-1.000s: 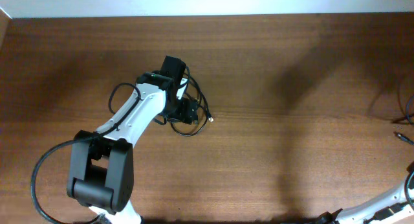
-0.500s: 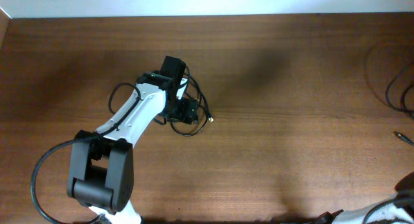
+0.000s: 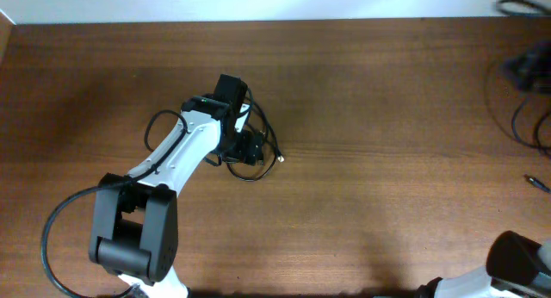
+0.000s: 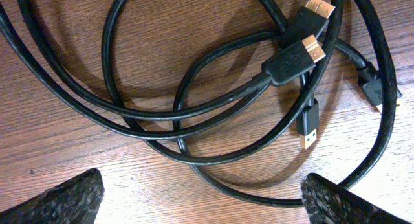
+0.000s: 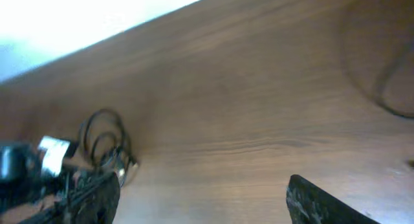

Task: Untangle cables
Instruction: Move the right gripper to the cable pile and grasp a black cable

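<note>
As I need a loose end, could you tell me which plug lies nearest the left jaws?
The slim plug, gold tip pointing down; the wide plugs and the small plug lie farther off.

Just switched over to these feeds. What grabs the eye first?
A knot of black cables with gold-tipped plugs lies on the table left of centre, filling the left wrist view. The left fingers stand wide open over it, gripping nothing. More thin cable loops lie at the table's right edge, blurred.

Open tabletop [image 3: 387, 160] right of tangled cables [image 4: 291, 61]
</note>
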